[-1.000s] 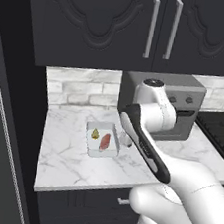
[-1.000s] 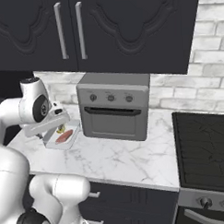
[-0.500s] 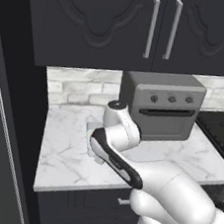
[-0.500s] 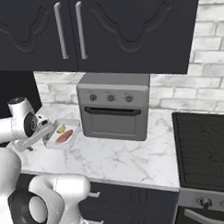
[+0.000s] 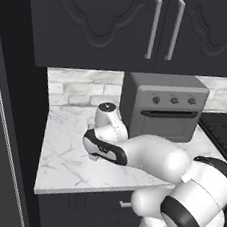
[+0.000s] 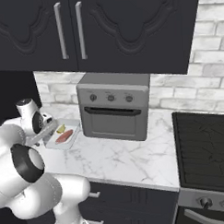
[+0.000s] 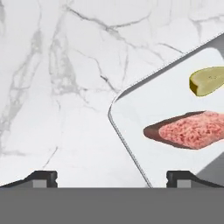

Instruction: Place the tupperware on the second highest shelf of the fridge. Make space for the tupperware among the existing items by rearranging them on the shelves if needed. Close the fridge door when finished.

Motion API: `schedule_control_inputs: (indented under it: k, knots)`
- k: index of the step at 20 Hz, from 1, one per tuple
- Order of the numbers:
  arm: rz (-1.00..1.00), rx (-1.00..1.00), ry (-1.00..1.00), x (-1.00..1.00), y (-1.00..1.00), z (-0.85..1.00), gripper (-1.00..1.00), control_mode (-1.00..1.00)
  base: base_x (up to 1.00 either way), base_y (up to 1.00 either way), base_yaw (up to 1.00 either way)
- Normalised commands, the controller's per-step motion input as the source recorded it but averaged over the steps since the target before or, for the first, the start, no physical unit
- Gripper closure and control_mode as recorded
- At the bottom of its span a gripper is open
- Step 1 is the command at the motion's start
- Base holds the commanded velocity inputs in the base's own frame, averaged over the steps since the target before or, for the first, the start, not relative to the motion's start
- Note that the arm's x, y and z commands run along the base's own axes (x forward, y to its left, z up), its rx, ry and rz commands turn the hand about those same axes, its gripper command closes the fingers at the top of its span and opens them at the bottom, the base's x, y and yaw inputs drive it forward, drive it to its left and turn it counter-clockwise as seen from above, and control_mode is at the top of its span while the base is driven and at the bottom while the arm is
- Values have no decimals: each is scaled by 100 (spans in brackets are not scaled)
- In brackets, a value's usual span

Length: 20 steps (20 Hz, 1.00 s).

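Observation:
The tupperware (image 6: 64, 134) lies on the white marble counter (image 6: 115, 155), left of the toaster oven. It is a shallow translucent container holding a yellow piece (image 7: 209, 81) and a red-pink piece (image 7: 192, 130). My gripper (image 7: 113, 179) hangs open just above the counter. The tupperware's (image 7: 166, 109) near rounded corner and left rim lie between the two fingertips (image 7: 42, 177). From the right base my gripper (image 6: 46, 133) is at the container's left edge. In the left base view my arm (image 5: 131, 153) covers the container. The fridge's shelves are out of view.
A grey toaster oven (image 5: 161, 109) stands against the brick wall right of the container. A black stove (image 6: 203, 146) lies further right. Dark cabinets (image 5: 146, 24) hang overhead. A tall dark panel (image 5: 0, 147) bounds the counter's left end.
The arm has swung left and down, bringing the hand low over the counter at the tupperware's left edge. In the left base view it now hides the container. The jaws stayed wide.

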Motion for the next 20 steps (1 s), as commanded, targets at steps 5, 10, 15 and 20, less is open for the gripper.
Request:
schedule_control_inputs:
  k: [5, 10, 15, 20]
  knots:
    - [7, -4, 4, 29, 2, -53, -100, -100, 0, 0, 0]
    - [10, -7, 1, 16, 0, -52, -100, -100, 0, 0, 0]
    - [11, -3, 0, 7, 0, -32, 100, -100, 0, 0, 0]
    - [7, 0, 2, 0, 0, -24, 100, -100, 0, 0, 0]
